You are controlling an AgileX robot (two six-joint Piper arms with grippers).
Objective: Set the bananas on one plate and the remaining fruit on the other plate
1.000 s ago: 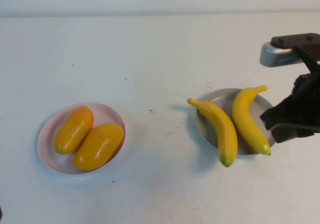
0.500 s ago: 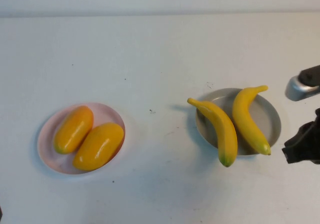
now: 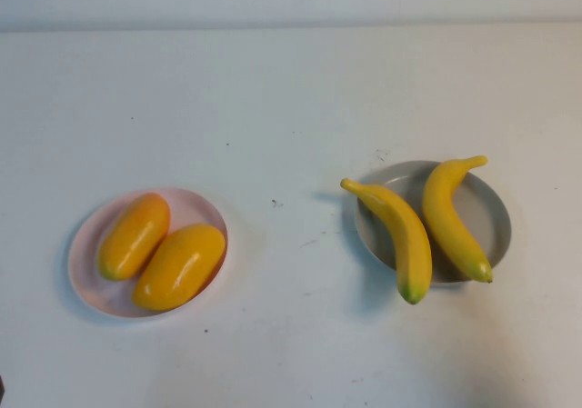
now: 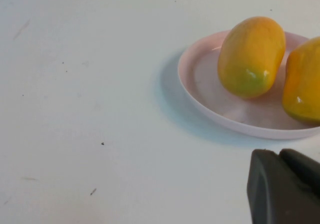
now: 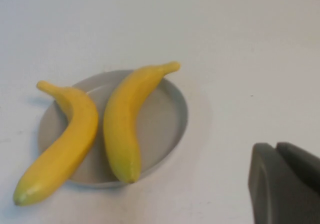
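Note:
Two bananas [image 3: 405, 235] [image 3: 450, 217] lie side by side on the grey plate [image 3: 486, 213] at the right; the left one's green tip overhangs the near rim. Two orange-yellow oval fruits [image 3: 135, 235] [image 3: 180, 265] rest on the pink plate [image 3: 195, 204] at the left. Neither arm shows in the high view. In the left wrist view my left gripper [image 4: 281, 154] is shut and empty, short of the pink plate [image 4: 205, 79] and its fruit [image 4: 251, 56]. In the right wrist view my right gripper [image 5: 276, 146] is shut and empty, apart from the grey plate [image 5: 160, 119] with its bananas [image 5: 67, 139] [image 5: 127, 119].
The white table [image 3: 291, 108] carries only the two plates, with a wide bare stretch between them and behind them. A pale wall runs along the far edge.
My right arm, beside the grey plate a second ago, has drawn back to the right and left the high view. Fruit and plates have not moved.

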